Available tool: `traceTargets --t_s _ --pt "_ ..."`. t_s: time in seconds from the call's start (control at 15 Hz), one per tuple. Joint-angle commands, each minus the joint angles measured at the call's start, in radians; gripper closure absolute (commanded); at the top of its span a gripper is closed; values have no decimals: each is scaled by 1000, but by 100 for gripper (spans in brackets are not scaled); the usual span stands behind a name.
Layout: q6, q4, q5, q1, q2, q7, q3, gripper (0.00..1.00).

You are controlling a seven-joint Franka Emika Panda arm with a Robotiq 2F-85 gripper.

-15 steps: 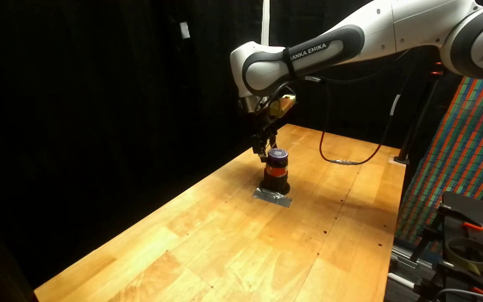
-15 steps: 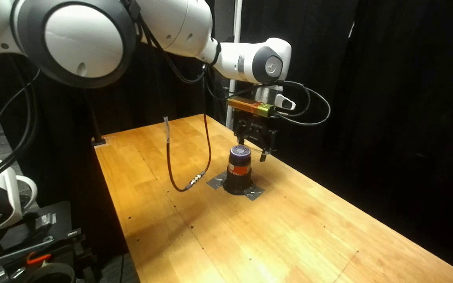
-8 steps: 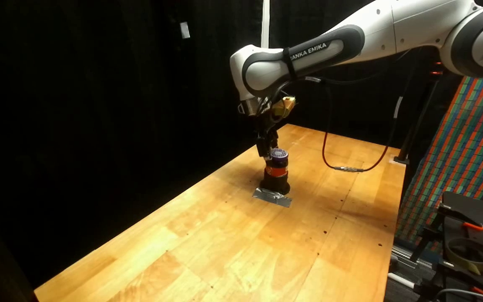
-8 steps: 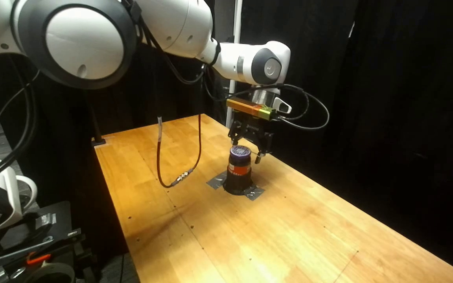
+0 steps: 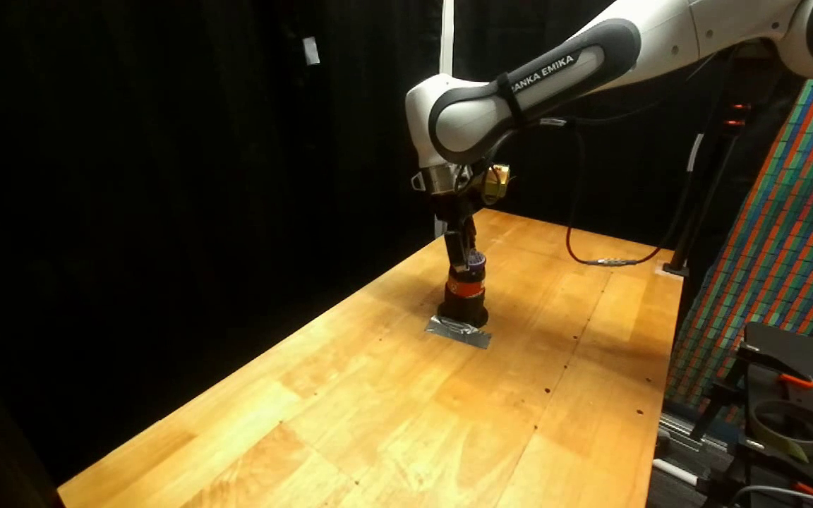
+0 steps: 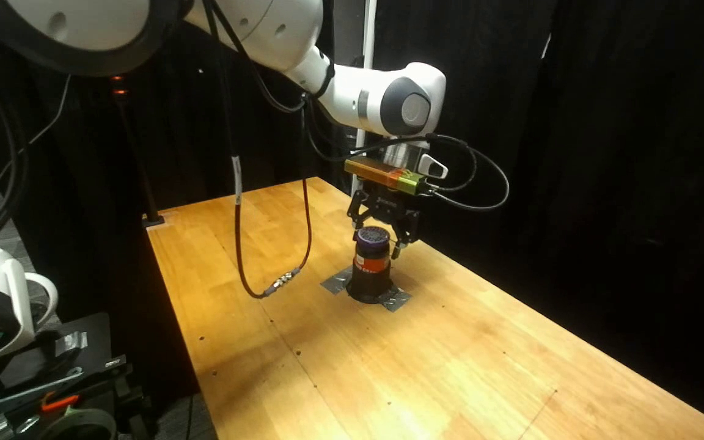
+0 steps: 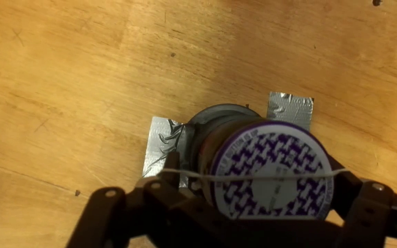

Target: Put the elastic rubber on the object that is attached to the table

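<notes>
A dark jar [image 6: 370,267] with a purple-and-white lid and an orange label stands upright in a black base, taped to the table; it also shows in an exterior view [image 5: 466,289] and in the wrist view [image 7: 274,198]. My gripper [image 6: 377,239] is open, fingers wide apart, at lid height; it also shows in an exterior view [image 5: 468,257]. In the wrist view, a thin whitish elastic rubber [image 7: 246,178] is stretched between the two fingers [image 7: 257,174] and crosses over the lid. The far side of the loop is hidden. Whether the band touches the lid, I cannot tell.
Silver tape [image 6: 396,299] fixes the base to the wooden table [image 5: 392,423]. A cable with a red lower part [image 6: 240,256] hangs from the arm near the tabletop. A black stand [image 5: 675,269] is at a table corner. A black cart [image 5: 802,353] with tools stands beside the table.
My gripper has moved sideways over the jar, so the fingers now sit around the lid instead of off to one side. The upper arm links have shifted. The jar has not moved.
</notes>
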Motion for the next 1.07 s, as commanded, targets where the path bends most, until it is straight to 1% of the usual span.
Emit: traceTargets --t_s 0.0,0.27,0.47,0.6,0.73,0.8,0.87,1.0 --pt "130 -239 14 -23 -157 13 3 0" --pt "251 -424 28 -42 -263 10 8 0" --pt "364 -565 29 -51 -339 3 8 0" --pt "478 -663 14 -52 -386 -8 6 0" --pt "638 -762 -7 -52 -430 -21 3 0" --pt "724 -813 -14 -54 -450 -28 3 8" --pt "804 -865 -18 -57 -471 -37 4 27" --pt "965 -971 -20 -66 -511 -52 7 41"
